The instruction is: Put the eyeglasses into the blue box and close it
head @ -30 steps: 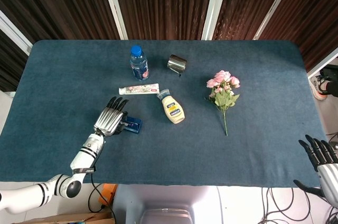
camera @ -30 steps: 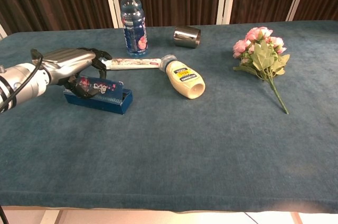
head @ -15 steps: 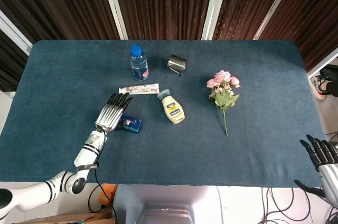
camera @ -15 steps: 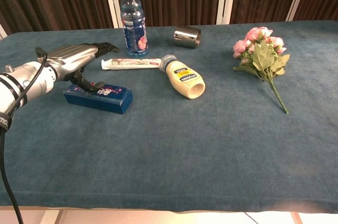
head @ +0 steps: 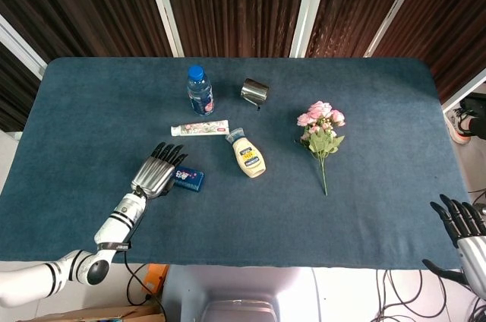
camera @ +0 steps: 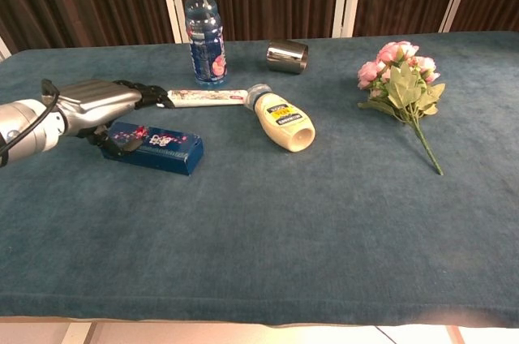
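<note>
Flatly, metallic left hand fingers, apart, hover over shut rectangular blue box.

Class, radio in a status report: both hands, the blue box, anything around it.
Left hand over the blue box's left end, fingers extended, contact unclear. Right hand open at the table's right edge. Box lid down. Toothpaste tube just behind the box.

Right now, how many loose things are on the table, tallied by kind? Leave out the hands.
Bottles: 2, water bottle and mayo bottle
Tubes: 1, tube
Cups: 1, metal cup on its side
Boxes: 1, blue box, lid down
Flowers: 1, bouquet
Total: 6
No eyeglasses show in either view.
</note>
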{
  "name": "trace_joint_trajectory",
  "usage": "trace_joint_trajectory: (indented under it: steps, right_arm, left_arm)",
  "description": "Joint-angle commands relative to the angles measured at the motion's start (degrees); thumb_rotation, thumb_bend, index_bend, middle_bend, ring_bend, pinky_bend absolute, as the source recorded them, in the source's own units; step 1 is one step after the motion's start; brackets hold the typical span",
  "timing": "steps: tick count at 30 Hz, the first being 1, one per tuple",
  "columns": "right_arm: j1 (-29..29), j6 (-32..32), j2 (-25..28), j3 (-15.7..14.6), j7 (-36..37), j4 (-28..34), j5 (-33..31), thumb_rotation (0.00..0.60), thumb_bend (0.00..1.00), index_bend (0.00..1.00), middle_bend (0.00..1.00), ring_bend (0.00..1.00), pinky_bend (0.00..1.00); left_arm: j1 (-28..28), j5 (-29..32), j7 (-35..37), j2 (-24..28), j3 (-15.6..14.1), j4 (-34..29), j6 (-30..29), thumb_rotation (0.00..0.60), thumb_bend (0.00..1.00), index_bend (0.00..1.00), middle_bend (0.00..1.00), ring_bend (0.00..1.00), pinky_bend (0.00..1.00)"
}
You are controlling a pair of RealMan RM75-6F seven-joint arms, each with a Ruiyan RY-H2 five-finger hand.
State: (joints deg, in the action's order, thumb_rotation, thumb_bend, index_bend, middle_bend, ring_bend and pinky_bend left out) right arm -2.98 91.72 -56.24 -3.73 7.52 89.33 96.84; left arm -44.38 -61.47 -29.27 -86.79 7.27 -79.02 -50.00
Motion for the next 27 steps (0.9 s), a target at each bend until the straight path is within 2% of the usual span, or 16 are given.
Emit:
trace_joint_trajectory:
  steps: [1,10,14,18,20,21,23,25,27]
  right_arm:
    - [0.0,0.1,0.1,0.0,0.2,-0.1,0.0,0.6,0.18,0.0,0.0,0.0,0.0]
    - [-0.1,0.0,0.1,0.1,0.2,-0.1,-0.3,0.6,0.18,0.0,0.0,0.0,0.0]
    - [-0.1,0.0,0.0,0.1,0.0,-0.1,-0.3,0.6,0.18,0.0,0.0,0.0,0.0]
    - [-0.1,0.0,0.0,0.1,0.0,0.0,-0.3,0.6,0.18,0.0,0.0,0.0,0.0]
    - [-0.1,0.0,0.0,0.1,0.0,-0.1,-0.3,0.6,0.18,0.0,0.0,0.0,0.0]
    - [-0.1,0.0,0.1,0.1,0.1,-0.1,-0.3,0.6,0.18,0.0,0.0,0.0,0.0]
    - [-0.1,0.1,0.1,0.1,0.2,-0.1,-0.3,0.6,0.18,0.0,0.0,0.0,0.0]
    - [-0.1,0.1,0.1,0.1,0.3,-0.1,-0.2,0.6,0.18,0.0,0.0,0.0,0.0]
    - [-0.1,0.1,0.1,0.1,0.3,-0.1,-0.1,0.6,0.18,0.0,0.0,0.0,0.0]
  left_arm:
    - [-1.2,4.8,-5.2,-0.6,-1.3,0.3,1.4,0.6,0.46,0.1,0.0,0.0,0.0]
    - [-2.0,7.2,-6.5,-1.0,-2.3,1.4,2.1,0.6,0.46,0.13,0.0,0.0,0.0]
    - [-2.0,6.8,-5.7,-1.6,-2.3,2.4,1.6,0.6,0.46,0.22,0.0,0.0,0.0]
    - [-1.6,4.7,-3.3,-3.2,-2.1,4.6,0.3,0.6,0.46,0.39,0.0,0.0,0.02]
    - [-1.6,4.3,-2.5,-3.5,-2.1,5.2,0.4,0.6,0.46,0.43,0.0,0.0,0.02]
    - [-1.6,4.0,-2.2,-3.5,-2.2,5.4,0.5,0.6,0.46,0.41,0.0,0.0,0.02]
    - [-1.5,3.9,-1.8,-3.4,-2.3,5.3,0.7,0.6,0.46,0.31,0.0,0.0,0.02]
    - [-1.4,3.8,-1.4,-3.2,-2.2,4.7,0.6,0.6,0.45,0.13,0.0,0.0,0.02]
    - [-1.2,3.2,-1.0,-2.8,-2.1,4.1,0.0,0.6,0.43,0.03,0.0,0.0,0.02]
